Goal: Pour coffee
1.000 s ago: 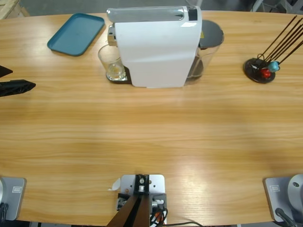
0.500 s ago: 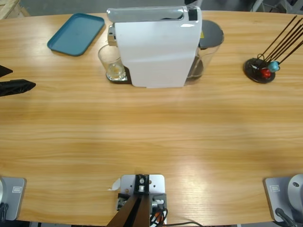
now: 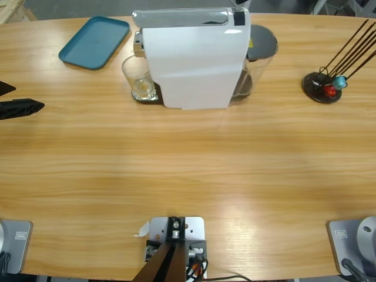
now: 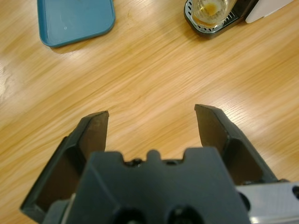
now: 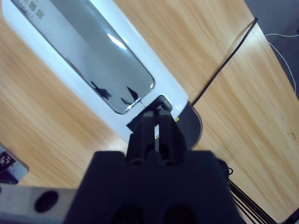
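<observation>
A small clear glass tumbler (image 3: 141,79) stands on the drip tray (image 3: 147,97) at the left end of the white coffee machine (image 3: 194,59). A thin amber layer of coffee (image 4: 210,8) lies in the tumbler's bottom. My left gripper (image 4: 150,119) is open over bare wood, well short of the glass, and shows at the table's left edge (image 3: 14,98). My right gripper (image 5: 157,114) is shut with nothing in it. It hovers above the machine's silver lid (image 5: 93,65), near the lid's end.
A teal tray (image 3: 94,41) lies at the back left. A grey-lidded water tank (image 3: 261,44) sits at the machine's right end. At the far right, a black capsule stand (image 3: 322,87) holds a red and a blue capsule. A black cable (image 5: 224,60) runs behind the machine.
</observation>
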Robot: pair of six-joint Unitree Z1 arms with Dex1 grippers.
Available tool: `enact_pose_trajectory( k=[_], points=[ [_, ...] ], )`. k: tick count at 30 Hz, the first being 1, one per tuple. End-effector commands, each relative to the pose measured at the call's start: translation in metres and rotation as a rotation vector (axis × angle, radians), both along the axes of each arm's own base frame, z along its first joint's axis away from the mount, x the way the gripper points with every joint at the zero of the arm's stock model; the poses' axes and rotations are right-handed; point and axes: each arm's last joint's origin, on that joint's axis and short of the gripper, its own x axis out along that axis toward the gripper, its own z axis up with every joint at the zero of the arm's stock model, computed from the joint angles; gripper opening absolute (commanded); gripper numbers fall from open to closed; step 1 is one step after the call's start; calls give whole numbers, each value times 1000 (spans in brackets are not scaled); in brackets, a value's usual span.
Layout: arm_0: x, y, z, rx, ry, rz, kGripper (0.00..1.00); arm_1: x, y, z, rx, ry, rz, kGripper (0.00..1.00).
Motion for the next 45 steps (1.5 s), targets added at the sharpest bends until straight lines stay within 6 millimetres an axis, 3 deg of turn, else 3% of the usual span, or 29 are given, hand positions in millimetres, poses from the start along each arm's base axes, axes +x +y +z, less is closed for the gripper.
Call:
enact_pose_trajectory(
  k=[1,21,45],
  points=[
    [-1,0,-11,25,28,0,803,13,0,-15,-43,24,-21,0],
    [1,-2,-12,29,33,-1,803,26,9,-31,-41,58,-15,0],
    [0,-1,-11,28,30,-1,803,24,7,-39,-54,99,-11,0]
  ],
)
